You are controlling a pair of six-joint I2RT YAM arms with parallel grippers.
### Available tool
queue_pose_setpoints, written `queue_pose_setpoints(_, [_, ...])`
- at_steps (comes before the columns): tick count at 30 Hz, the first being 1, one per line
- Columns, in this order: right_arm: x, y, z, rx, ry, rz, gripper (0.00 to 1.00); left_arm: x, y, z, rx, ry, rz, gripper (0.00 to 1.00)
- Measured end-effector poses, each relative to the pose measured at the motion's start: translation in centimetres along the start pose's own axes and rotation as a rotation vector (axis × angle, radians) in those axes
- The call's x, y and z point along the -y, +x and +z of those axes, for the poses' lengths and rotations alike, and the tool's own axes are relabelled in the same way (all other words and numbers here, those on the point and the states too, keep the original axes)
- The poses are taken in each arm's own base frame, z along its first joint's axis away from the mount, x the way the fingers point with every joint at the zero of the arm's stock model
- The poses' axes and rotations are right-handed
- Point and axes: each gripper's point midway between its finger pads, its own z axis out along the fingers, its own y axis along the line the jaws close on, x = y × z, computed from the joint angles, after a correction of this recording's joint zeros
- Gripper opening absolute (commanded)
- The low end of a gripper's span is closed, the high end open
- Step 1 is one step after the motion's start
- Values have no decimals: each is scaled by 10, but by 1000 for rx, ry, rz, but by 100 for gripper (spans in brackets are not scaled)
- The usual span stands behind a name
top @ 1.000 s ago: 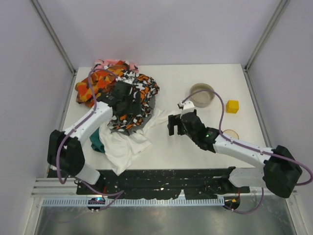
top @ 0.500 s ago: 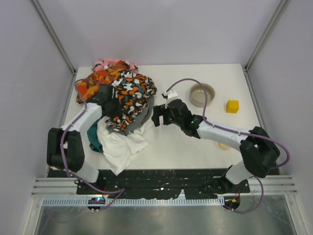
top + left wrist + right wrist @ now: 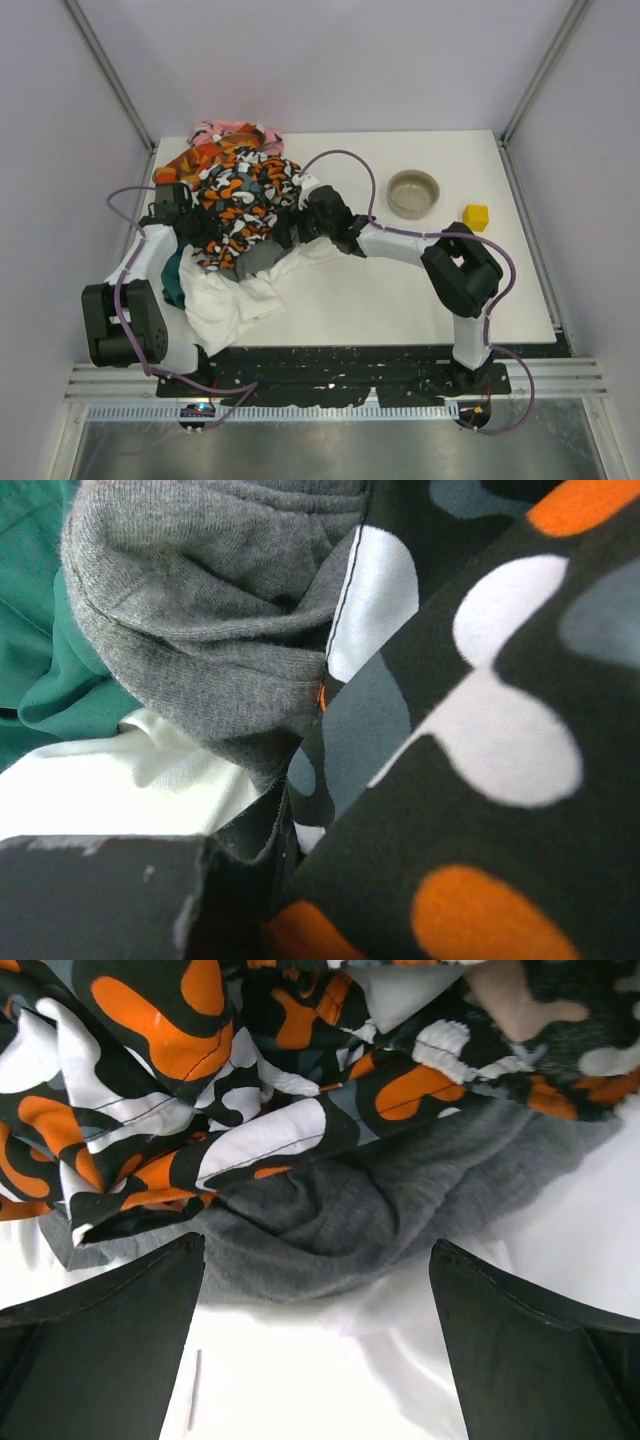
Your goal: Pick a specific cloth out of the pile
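The pile (image 3: 235, 200) lies at the table's left. On top is the orange-black-white patterned cloth (image 3: 240, 200), and my left gripper (image 3: 192, 225) is shut on its edge (image 3: 400, 880). The dark grey cloth (image 3: 262, 258) shows from under it on the right side, lying on a white cloth (image 3: 225, 300). In the left wrist view the grey cloth (image 3: 200, 610) bunches just beyond the pinched fabric. My right gripper (image 3: 285, 228) is open and low at the pile's right edge. The grey cloth (image 3: 350, 1220) lies just ahead of its spread fingers (image 3: 100, 1340), and nothing is held.
Teal (image 3: 172, 280), pink (image 3: 215, 130) and orange geometric (image 3: 190, 162) pieces ring the pile. A round bowl (image 3: 413, 192) and a yellow block (image 3: 476, 216) stand at the back right. The right arm stretches across the table's middle.
My left gripper has shut on the patterned cloth and drawn it left, so more grey cloth shows. The right arm has swung left from mid-table to the pile's edge, still open.
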Motion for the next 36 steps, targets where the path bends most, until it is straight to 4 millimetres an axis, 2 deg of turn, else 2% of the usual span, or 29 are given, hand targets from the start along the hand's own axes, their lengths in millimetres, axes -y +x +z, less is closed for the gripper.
queue_pose_setpoints(3, [-5,9,15,-26,-38,23,96,1,-1,0,-2,9,-14,12])
queue_pose_setpoints(5, [-5,22,23,-57,-52,43,84,1,-1,0,-3,14,-27,12])
queue_pose_setpoints(6, [-4,27,26,-69,-56,47,66,1,-1,0,-4,16,-33,12])
queue_pose_setpoints(7, [-5,34,29,-84,-64,52,59,1,-1,-1,-5,19,-41,12])
queue_pose_setpoints(9, [-6,42,38,-109,-86,59,30,2,-2,0,-7,25,-49,12])
queue_pose_setpoints(11, [-9,40,49,-122,-100,48,20,3,-2,1,-8,31,-56,12])
queue_pose_setpoints(13, [-11,32,52,-116,-104,35,17,2,-3,2,-8,31,-69,12])
queue_pose_setpoints(16, [-10,21,43,-102,-86,-10,15,0,-3,4,-10,27,-79,11])
queue_pose_setpoints(17, [-10,17,37,-100,-70,-34,9,0,-3,4,-11,26,-80,11])
queue_pose_setpoints(18, [-11,10,29,-95,-51,-63,5,0,-2,5,-12,26,-81,12])
queue_pose_setpoints(20, [-15,-13,8,-62,-12,-127,6,-2,-1,8,-11,24,-84,11])
queue_pose_setpoints(25, [-34,-94,-71,109,57,-271,6,-9,8,13,-22,13,-90,12])
queue_pose_setpoints(28, [-52,-151,-129,231,58,-350,6,-11,14,16,-36,10,-102,12])
queue_pose_setpoints(33, [-72,-228,-192,384,82,-425,5,-17,20,20,-43,-5,-111,13])
queue_pose_setpoints(36, [-74,-265,-240,499,131,-443,5,-29,30,24,-59,-47,-120,15])
